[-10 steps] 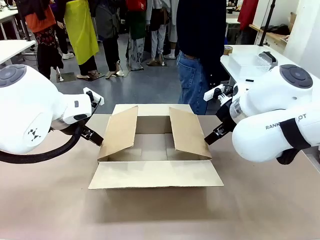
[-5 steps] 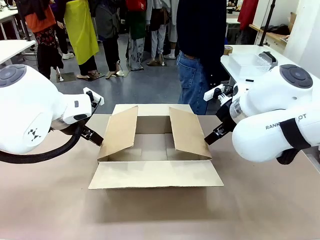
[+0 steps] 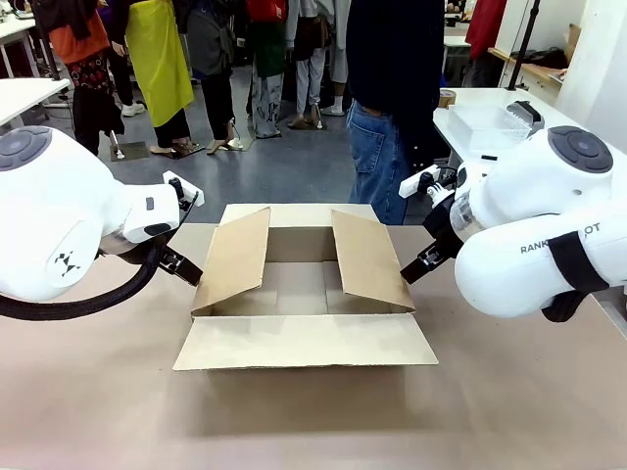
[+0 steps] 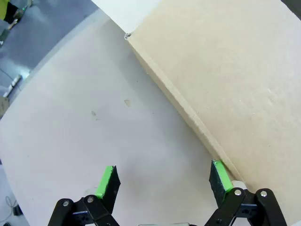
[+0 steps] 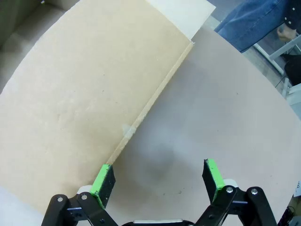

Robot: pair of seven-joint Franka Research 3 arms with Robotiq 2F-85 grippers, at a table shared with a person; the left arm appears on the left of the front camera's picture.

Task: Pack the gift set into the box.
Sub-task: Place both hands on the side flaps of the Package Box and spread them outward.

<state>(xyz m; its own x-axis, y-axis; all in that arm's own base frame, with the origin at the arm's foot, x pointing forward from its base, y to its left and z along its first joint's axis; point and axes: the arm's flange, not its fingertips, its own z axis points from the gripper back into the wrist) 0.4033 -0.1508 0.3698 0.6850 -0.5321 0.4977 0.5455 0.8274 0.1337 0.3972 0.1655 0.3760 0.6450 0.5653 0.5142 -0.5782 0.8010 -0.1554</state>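
Note:
The box (image 3: pixel 302 294) is a large brown carton in the middle of the table, open, with nothing showing inside. Its two side flaps stand slanted inward and its front flap (image 3: pixel 306 341) lies flat toward me. My left gripper (image 3: pixel 186 266) hangs low by the box's left side; the left wrist view has it open (image 4: pixel 163 181) over bare table, right fingertip beside the left flap (image 4: pixel 225 80). My right gripper (image 3: pixel 413 268) sits by the box's right side, open (image 5: pixel 158 179), its left finger (image 5: pixel 103 181) at the edge of the right flap (image 5: pixel 94 94). The gift set is out of view.
A person in a dark top and jeans (image 3: pixel 392 108) stands at the table's far edge behind the box. A white side table with a clear plastic container (image 3: pixel 485 127) is at the back right. The brown tabletop (image 3: pixel 313 421) in front of the box is bare.

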